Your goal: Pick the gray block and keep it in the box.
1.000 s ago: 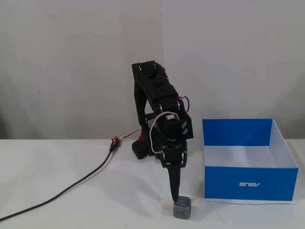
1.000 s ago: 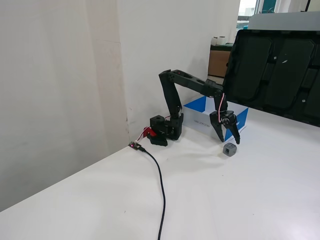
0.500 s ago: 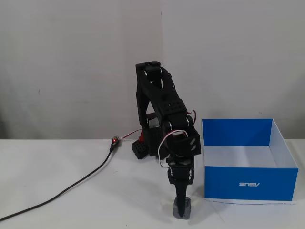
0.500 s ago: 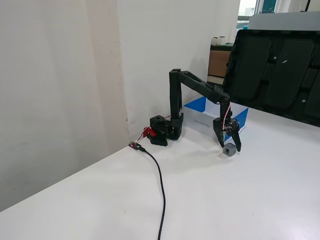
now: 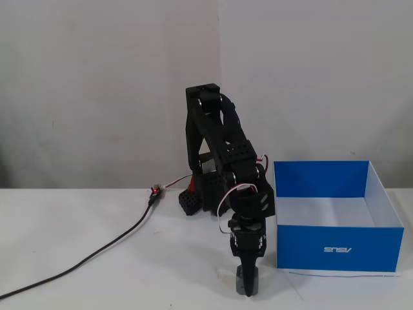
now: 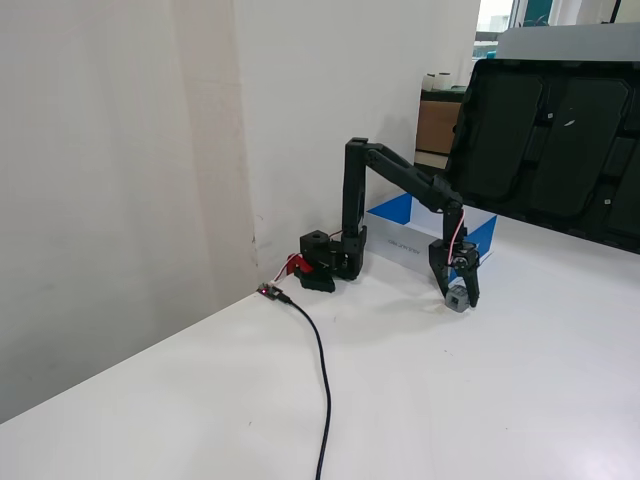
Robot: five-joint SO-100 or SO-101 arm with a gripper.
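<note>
The gray block [image 5: 244, 283] [image 6: 458, 298] is a small dark cube at table level, in front of the arm. My gripper [image 5: 247, 287] [image 6: 457, 297] points straight down over it, with its jaws closing around the block's two sides. I cannot tell whether the block touches the table. The box [image 5: 335, 248] is blue outside and white inside, and nothing shows in it. It stands just right of the gripper in a fixed view. In the other fixed view the box [image 6: 400, 240] lies behind the arm.
The arm's base [image 5: 193, 200] [image 6: 325, 265] stands by the white wall. A black cable [image 5: 97, 252] [image 6: 320, 370] runs from it across the white table toward the front. A large black panel [image 6: 550, 150] stands at the back right.
</note>
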